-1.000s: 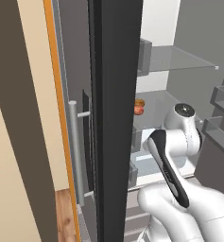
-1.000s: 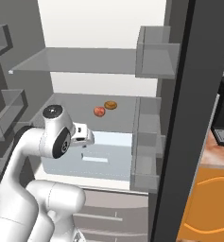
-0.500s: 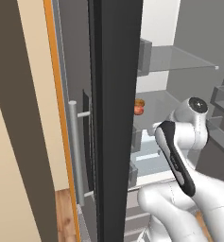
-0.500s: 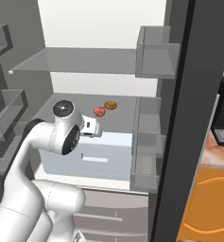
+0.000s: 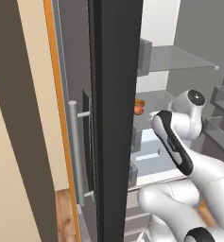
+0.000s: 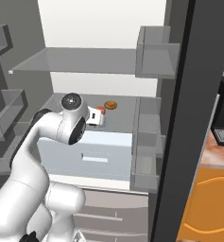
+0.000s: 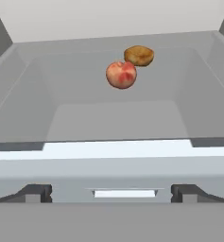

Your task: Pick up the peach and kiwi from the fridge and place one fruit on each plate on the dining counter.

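The peach [image 7: 121, 74] sits on the pale grey shelf [image 7: 61, 108] inside the fridge [image 6: 108, 28], touching nothing but the shelf, with a flatter orange-brown round item [image 7: 139, 55] just behind it. The gripper [image 7: 111, 193] hangs apart from the fruit, above the white drawer [image 6: 97, 151], its fingers [image 7: 35, 193] spread wide and empty. The dark door [image 5: 116, 118] stands open.

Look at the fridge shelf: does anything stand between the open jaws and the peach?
Nothing visible does. In the hand view the peach sits on bare shelf straight ahead of the gripper, jaws open. The orange-brown round item lies just behind the peach, beyond it.
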You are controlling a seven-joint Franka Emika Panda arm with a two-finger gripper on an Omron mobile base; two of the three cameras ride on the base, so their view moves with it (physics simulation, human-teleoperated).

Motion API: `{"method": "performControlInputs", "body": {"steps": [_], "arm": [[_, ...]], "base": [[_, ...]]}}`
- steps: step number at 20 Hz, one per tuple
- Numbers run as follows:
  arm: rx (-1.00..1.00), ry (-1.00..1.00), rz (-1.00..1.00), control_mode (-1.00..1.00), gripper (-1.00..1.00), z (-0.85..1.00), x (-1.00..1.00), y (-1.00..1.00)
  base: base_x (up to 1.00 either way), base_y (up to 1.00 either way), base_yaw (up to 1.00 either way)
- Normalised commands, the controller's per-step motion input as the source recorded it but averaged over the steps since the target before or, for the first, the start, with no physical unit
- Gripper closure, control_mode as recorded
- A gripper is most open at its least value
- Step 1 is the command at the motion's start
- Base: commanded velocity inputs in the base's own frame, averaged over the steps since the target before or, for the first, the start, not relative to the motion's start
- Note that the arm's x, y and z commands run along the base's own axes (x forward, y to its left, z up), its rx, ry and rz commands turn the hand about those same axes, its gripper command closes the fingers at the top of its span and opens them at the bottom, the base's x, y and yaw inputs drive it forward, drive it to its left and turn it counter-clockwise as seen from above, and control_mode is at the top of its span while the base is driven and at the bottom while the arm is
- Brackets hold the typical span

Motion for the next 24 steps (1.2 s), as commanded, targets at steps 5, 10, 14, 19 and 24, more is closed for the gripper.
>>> {"method": "performControlInputs", "body": {"steps": [5,10,14,19,24], "arm": [[0.0,0.0,0.0,-1.0,-1.0,0.22,0.44,0.02],[0.0,0.0,0.0,-1.0,-1.0,0.02,0.42,0.09],[0.0,0.0,0.0,-1.0,-1.0,0.0,0.44,0.03],[0.0,0.0,0.0,-1.0,-1.0,0.0,0.45,0.0],[0.0,0.03,0.02,-1.0,-1.0,-0.05,0.44,0.0]], "base": [[0.0,0.0,0.0],[0.0,0.0,0.0],[0.0,0.0,0.0],[0.0,0.0,0.0],[0.0,0.0,0.0]]}}
